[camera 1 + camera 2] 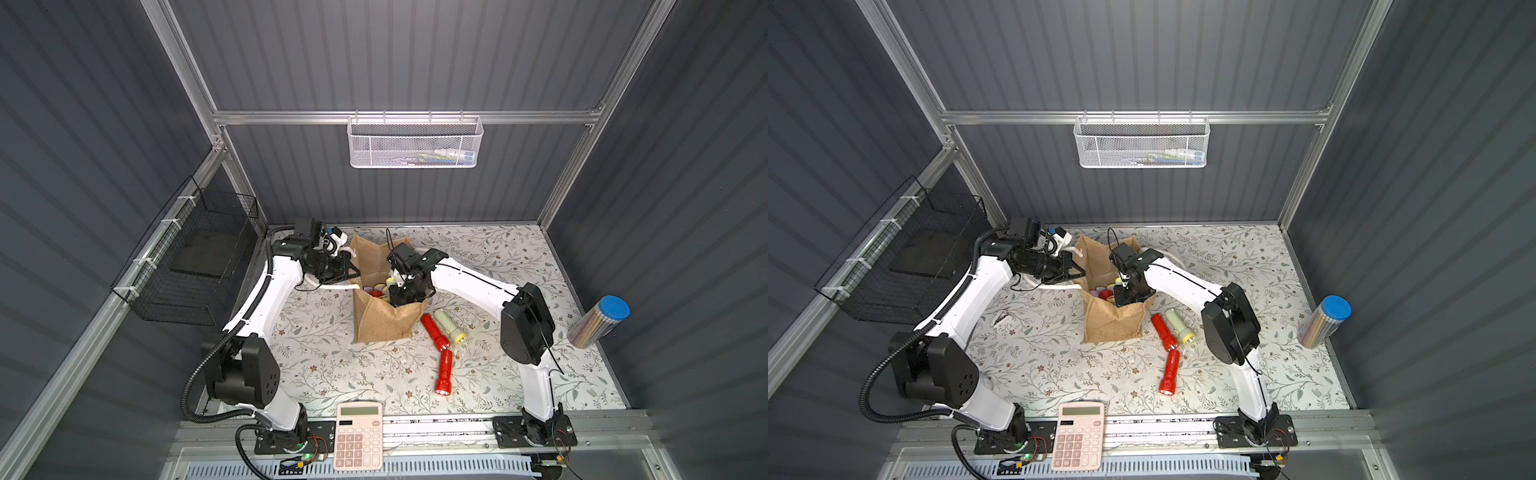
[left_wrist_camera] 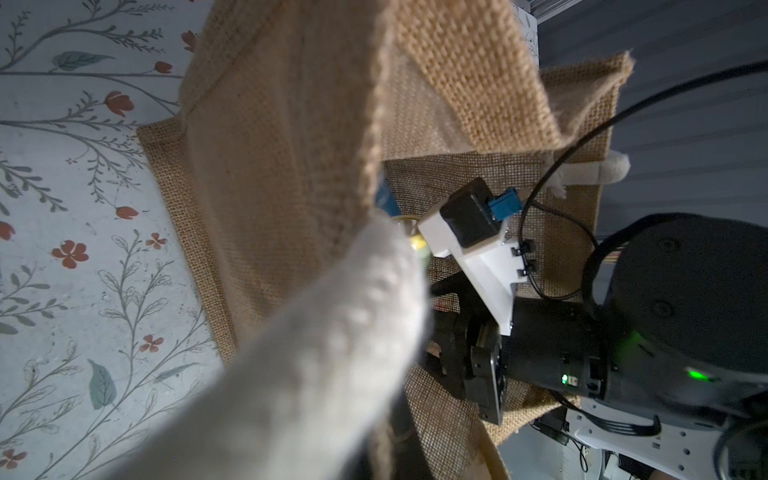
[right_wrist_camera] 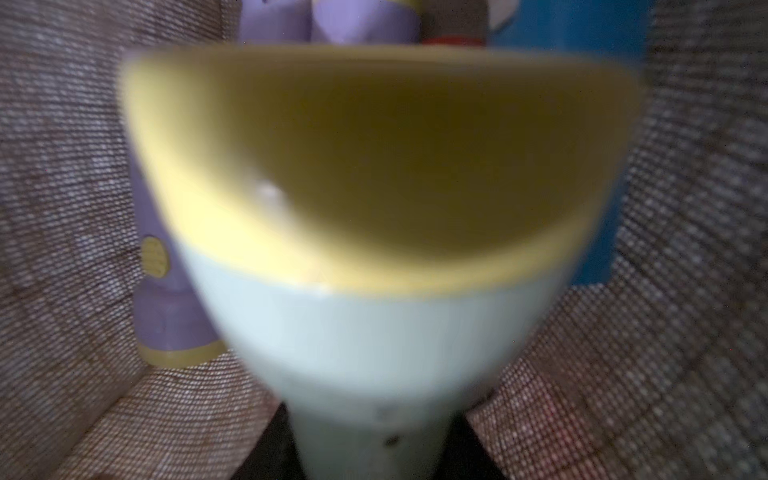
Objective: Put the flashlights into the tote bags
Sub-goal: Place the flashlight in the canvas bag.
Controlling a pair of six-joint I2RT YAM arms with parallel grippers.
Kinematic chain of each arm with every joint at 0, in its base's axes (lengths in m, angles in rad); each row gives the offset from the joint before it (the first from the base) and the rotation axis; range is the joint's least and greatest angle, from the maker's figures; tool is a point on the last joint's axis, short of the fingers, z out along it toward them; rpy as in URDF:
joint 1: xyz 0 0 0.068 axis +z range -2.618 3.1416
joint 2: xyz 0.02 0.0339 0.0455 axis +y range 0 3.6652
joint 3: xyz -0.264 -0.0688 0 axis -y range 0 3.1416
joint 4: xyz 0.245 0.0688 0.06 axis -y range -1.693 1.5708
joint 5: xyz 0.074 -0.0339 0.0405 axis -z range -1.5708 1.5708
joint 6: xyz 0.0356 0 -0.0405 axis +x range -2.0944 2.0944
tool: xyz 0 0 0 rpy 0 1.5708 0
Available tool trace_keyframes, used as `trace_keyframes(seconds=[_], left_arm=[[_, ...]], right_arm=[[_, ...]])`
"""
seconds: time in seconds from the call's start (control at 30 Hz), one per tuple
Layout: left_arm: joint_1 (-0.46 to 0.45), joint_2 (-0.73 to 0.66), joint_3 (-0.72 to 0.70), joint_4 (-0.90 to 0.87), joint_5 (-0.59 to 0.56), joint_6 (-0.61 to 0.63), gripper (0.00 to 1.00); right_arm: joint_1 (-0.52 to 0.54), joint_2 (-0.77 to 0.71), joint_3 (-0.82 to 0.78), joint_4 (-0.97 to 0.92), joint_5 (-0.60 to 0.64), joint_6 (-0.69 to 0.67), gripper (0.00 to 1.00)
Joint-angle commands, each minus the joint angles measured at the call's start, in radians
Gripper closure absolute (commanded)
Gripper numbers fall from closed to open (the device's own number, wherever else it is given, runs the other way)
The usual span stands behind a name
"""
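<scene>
The tan jute tote bag point(image 1: 386, 324) stands open mid-table, with several flashlights upright inside. My left gripper point(image 1: 352, 272) is at the bag's left rim, shut on its white rope handle point(image 2: 311, 353), which hides the jaws in the left wrist view. My right gripper point(image 1: 400, 293) reaches down into the bag's mouth and is shut on a pale green, yellow-rimmed flashlight point(image 3: 374, 332). Lilac flashlights point(image 3: 166, 316) and a blue one point(image 3: 582, 41) stand behind it. On the table right of the bag lie a red flashlight point(image 1: 434, 332), a pale green one point(image 1: 449, 326) and another red one point(image 1: 444, 372).
A pink calculator point(image 1: 359, 434) lies at the front edge. A blue-capped tube of pencils point(image 1: 598, 328) leans at the right wall. A white mesh basket point(image 1: 415, 141) hangs on the back wall and a black wire basket point(image 1: 191, 266) on the left wall.
</scene>
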Motion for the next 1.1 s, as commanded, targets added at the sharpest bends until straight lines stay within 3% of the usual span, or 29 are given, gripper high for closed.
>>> trace_keyframes(seconds=[0.0, 0.17, 0.23, 0.4, 0.7, 1.07], left_arm=[[0.018, -0.001, 0.028, 0.026, 0.026, 0.019, 1.0], [0.026, 0.014, 0.025, 0.026, 0.04, 0.016, 1.0], [0.026, 0.022, 0.023, 0.025, 0.043, 0.013, 1.0], [0.027, 0.019, 0.035, 0.024, 0.045, 0.01, 1.0], [0.028, -0.002, 0.023, 0.027, 0.036, 0.01, 1.0], [0.028, 0.0, 0.021, 0.034, 0.031, 0.002, 1.0]], right_arm=[[-0.006, 0.007, -0.025, -0.121, 0.095, -0.034, 0.85], [-0.017, 0.014, 0.012, -0.177, 0.157, -0.049, 0.76], [-0.019, 0.016, 0.025, -0.175, 0.157, -0.053, 0.61], [-0.019, 0.028, 0.051, -0.13, 0.098, -0.052, 0.38], [-0.019, -0.011, 0.134, -0.106, 0.05, -0.07, 0.34], [-0.02, -0.271, 0.021, 0.071, 0.035, -0.061, 0.29]])
